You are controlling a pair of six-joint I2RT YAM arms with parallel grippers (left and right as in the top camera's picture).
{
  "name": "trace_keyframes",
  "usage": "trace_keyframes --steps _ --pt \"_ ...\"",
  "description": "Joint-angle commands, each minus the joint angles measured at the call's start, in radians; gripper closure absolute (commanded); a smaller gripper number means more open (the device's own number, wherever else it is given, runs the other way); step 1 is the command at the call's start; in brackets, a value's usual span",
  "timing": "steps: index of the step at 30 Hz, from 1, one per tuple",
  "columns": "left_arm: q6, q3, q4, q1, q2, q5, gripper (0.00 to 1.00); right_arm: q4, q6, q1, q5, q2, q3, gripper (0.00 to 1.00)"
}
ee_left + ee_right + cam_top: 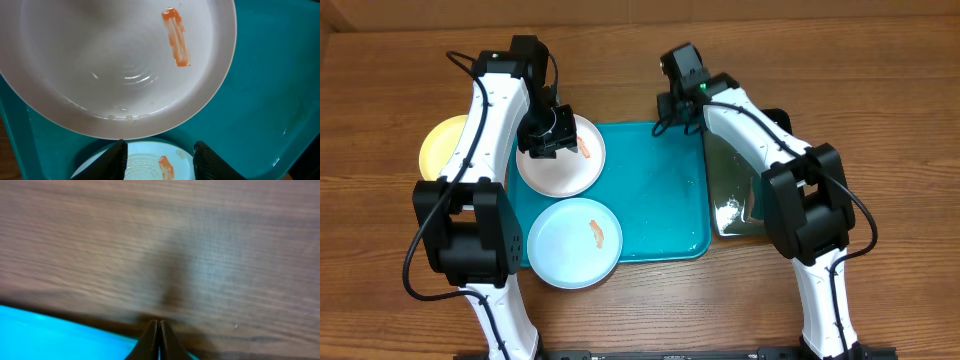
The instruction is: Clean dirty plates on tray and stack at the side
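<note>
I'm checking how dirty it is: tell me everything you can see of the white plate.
The white plate is round, glossy plastic by its look, with one orange-red smear off-centre. It lies in the far left corner of the tray, beside the light blue plate; the open left gripper is above it.

The tray [655, 200] is teal-blue, rectangular with rounded corners and a low rim, and lies flat at the middle of the table; its bare right part is glossy

The white plate [570, 165] sits face up at the tray's far left corner, its edge reaching past the rim, with one orange-red streak near its right side

The light blue plate [570, 250] lies just beside it at the near left corner, overhanging the near rim, with a short orange smear right of centre

The pale yellow plate [442, 145] rests on the table left of the tray, partly hidden
</note>
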Motion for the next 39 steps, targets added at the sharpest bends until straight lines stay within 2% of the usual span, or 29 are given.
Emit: trace_keyframes --steps 1,5,7,10,12,16,18,26,30,32,34,39 --pt "0.018 0.02 0.0 -0.006 -0.025 -0.047 0.56 -0.08 0.003 -0.004 0.007 -0.058 0.134 0.82" --pt "0.009 0.02 -0.016 -0.006 -0.025 -0.1 0.58 -0.29 0.004 -0.008 0.007 -0.096 0.266 0.72" --pt "-0.034 0.02 -0.026 -0.006 -0.025 -0.187 0.57 -0.414 0.004 -0.013 0.007 -0.121 0.311 0.66" --pt "-0.092 0.02 -0.031 0.0 -0.025 -0.337 0.54 -0.591 0.003 -0.033 0.008 -0.161 0.331 0.52" --pt "-0.124 0.02 -0.036 0.01 -0.025 -0.381 0.54 -0.665 0.004 -0.049 0.009 -0.167 0.331 0.5" --pt "-0.145 0.018 -0.046 0.045 -0.024 -0.39 0.66 -0.813 0.005 -0.111 0.019 -0.167 0.32 0.42" --pt "-0.151 0.011 -0.047 0.063 -0.025 -0.384 0.67 -0.858 0.005 -0.151 0.019 -0.167 0.311 0.38" --pt "-0.151 -0.027 -0.021 0.086 -0.023 -0.389 0.65 -0.904 0.032 -0.296 0.018 -0.167 0.26 0.32" --pt "-0.152 -0.057 0.023 0.09 -0.023 -0.392 0.64 -0.901 0.032 -0.361 0.019 -0.167 0.232 0.15" --pt "-0.154 -0.089 0.064 0.09 -0.023 -0.392 0.62 -0.894 0.031 -0.386 0.018 -0.167 0.217 0.0" --pt "-0.154 -0.153 0.141 0.09 -0.023 -0.392 0.59 -0.883 0.031 -0.417 0.018 -0.167 0.206 0.0" --pt "-0.154 -0.245 0.243 0.09 -0.023 -0.392 0.59 -0.883 0.031 -0.449 0.018 -0.167 0.206 0.0"
